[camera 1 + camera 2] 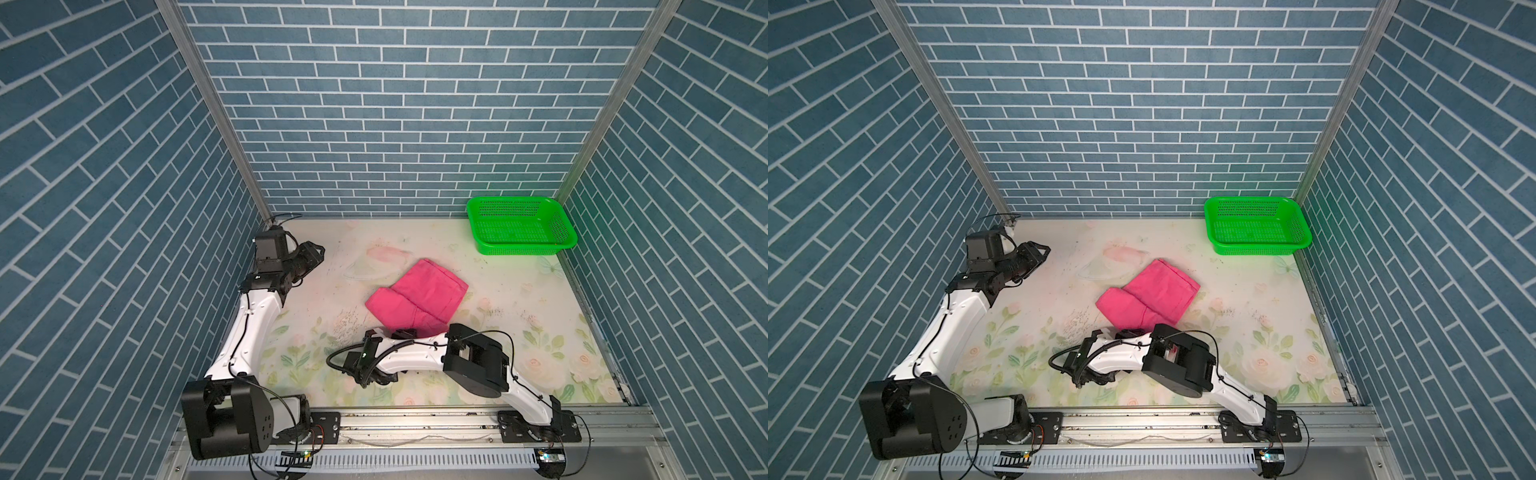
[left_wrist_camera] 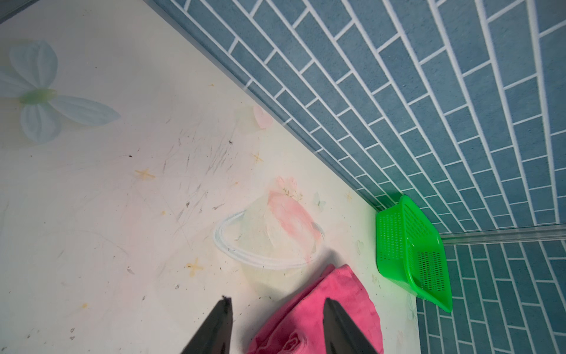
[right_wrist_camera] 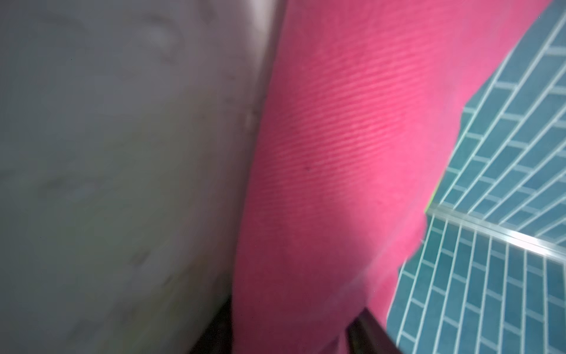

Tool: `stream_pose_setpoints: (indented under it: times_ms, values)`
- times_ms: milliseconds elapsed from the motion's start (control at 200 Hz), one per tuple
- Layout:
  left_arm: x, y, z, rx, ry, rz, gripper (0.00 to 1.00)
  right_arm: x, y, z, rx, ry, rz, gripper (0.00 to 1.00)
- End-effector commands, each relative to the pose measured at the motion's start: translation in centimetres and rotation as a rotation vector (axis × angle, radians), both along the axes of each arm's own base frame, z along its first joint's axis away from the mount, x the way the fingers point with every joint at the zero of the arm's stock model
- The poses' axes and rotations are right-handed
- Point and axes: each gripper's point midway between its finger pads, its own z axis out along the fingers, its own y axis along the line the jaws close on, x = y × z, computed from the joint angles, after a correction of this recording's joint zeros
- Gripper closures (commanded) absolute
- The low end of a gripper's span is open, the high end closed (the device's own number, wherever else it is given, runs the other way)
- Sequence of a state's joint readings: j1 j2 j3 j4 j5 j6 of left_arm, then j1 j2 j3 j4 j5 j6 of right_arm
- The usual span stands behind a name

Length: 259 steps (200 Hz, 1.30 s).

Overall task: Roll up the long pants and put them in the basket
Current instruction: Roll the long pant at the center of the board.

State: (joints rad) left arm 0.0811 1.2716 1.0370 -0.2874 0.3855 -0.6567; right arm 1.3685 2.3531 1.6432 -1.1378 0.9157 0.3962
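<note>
The long pants are bright pink cloth, lying mid-table folded into a compact bundle. My right gripper reaches in at the bundle's near edge. In the right wrist view the pink cloth fills the whole gap between the right gripper's two dark fingers, and the picture is blurred. My left gripper hovers at the far left of the table, open and holding nothing. In the left wrist view the left gripper points toward the pants, well short of them.
A green mesh basket stands at the far right corner against the blue brick walls. The floral table mat lies around the pants. The right arm's forearm lies low across the near middle.
</note>
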Motion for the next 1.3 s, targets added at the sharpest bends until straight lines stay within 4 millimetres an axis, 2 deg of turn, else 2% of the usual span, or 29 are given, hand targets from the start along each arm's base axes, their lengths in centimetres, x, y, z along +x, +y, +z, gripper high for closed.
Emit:
stream_pose_setpoints:
  times_ms: [0, 30, 65, 170, 225, 260, 385, 440, 505, 545, 635, 690, 880, 1040, 1195, 1290]
  values:
    - [-0.6, -0.1, -0.7, 0.017, 0.02, -0.026, 0.48, -1.7, -2.6, -9.0, 0.041, 0.213, -0.155, 0.86]
    - [-0.7, -0.1, -0.8, 0.019, 0.024, -0.029, 0.49, -1.8, -2.7, -8.8, 0.058, 0.226, -0.162, 0.95]
    - [-0.8, -0.1, -0.8, 0.022, 0.024, -0.032, 0.49, -2.0, -2.8, -8.4, 0.082, 0.243, -0.168, 1.0]
    - [-1.1, -0.2, -1.5, 0.022, 0.036, -0.039, 0.48, -3.3, -2.2, -6.6, 0.193, 0.339, -0.178, 1.0]
    - [-1.4, -0.3, -1.8, 0.021, 0.04, -0.043, 0.49, -4.8, -1.6, -5.7, 0.27, 0.437, -0.169, 1.0]
    - [-1.5, -0.3, -2.0, 0.021, 0.042, -0.046, 0.49, -5.2, -1.1, -3.9, 0.332, 0.455, -0.171, 1.0]
    - [-2.0, -0.2, -1.7, 0.036, 0.039, -0.043, 0.49, -7.9, 0.4, 0.3, 0.503, 0.626, -0.171, 1.0]
    - [-2.2, -0.2, -1.4, 0.04, 0.033, -0.045, 0.48, -9.7, 1.5, 1.8, 0.573, 0.765, -0.16, 1.0]
    - [-2.4, -0.3, -1.2, 0.04, 0.029, -0.05, 0.49, -10.9, 2.3, 3.5, 0.622, 0.872, -0.169, 1.0]
    - [-2.5, -0.3, -1.1, 0.041, 0.028, -0.053, 0.48, -12.4, 3.2, 4.5, 0.66, 0.993, -0.165, 1.0]
    - [-2.8, -0.4, -1.3, 0.043, 0.03, -0.058, 0.49, -14.4, 4.4, 6.5, 0.706, 1.195, -0.159, 1.0]
    - [-3.0, -0.4, -1.4, 0.043, 0.034, -0.059, 0.48, -15.0, 4.8, 7.3, 0.73, 1.276, -0.158, 1.0]
    - [-4.0, -1.0, -1.6, 0.018, 0.044, -0.08, 0.49, -15.3, 5.2, 8.4, 0.855, 1.548, -0.225, 1.0]
    - [-7.1, -2.8, -1.7, -0.032, 0.055, -0.111, 0.49, -14.9, 4.6, 9.2, 0.949, 1.775, -0.304, 1.0]
    - [-10.8, -2.9, -2.7, -0.036, 0.084, -0.098, 0.49, -12.7, 4.3, 10.3, 1.072, 1.9, -0.374, 1.0]
    - [-12.3, -3.5, -3.8, -0.069, 0.109, -0.111, 0.5, -11.2, 4.7, 12.1, 1.186, 1.961, -0.39, 1.0]
